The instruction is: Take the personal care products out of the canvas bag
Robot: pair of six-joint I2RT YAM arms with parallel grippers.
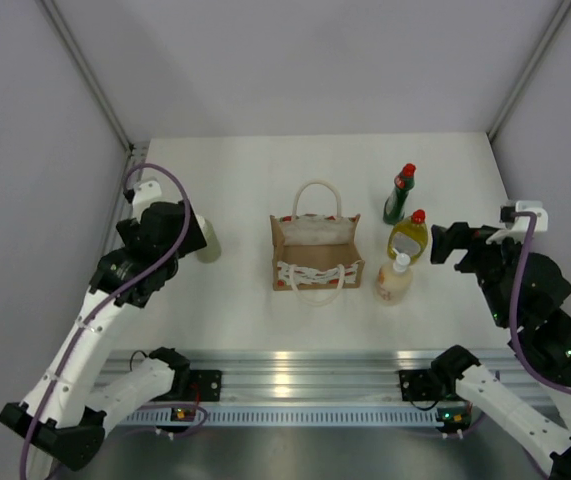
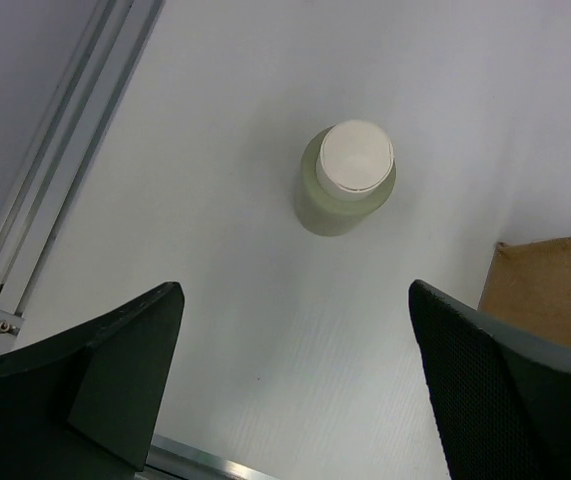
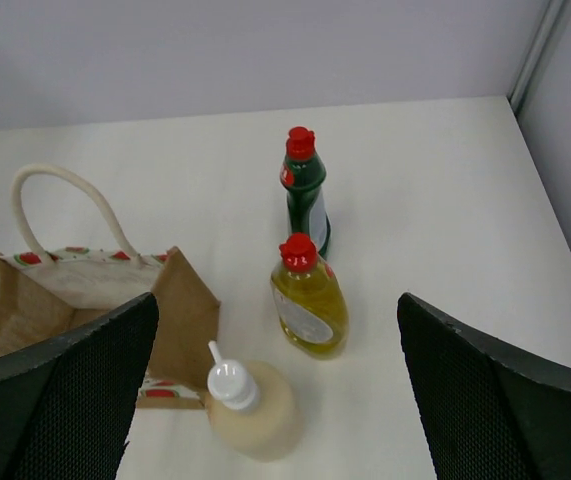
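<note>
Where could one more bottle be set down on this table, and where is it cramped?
Bare table runs along the far edge behind the canvas bag, and between the bag and the pale green bottle at its left. Cramped: right of the bag, where the dark green bottle, yellow bottle and cream pump bottle stand close together.

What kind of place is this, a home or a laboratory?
Probably a laboratory robot cell, not a home: plain grey panel walls enclose a white table, and the left arm and the right arm are mounted on an aluminium rail at its near edge.
</note>
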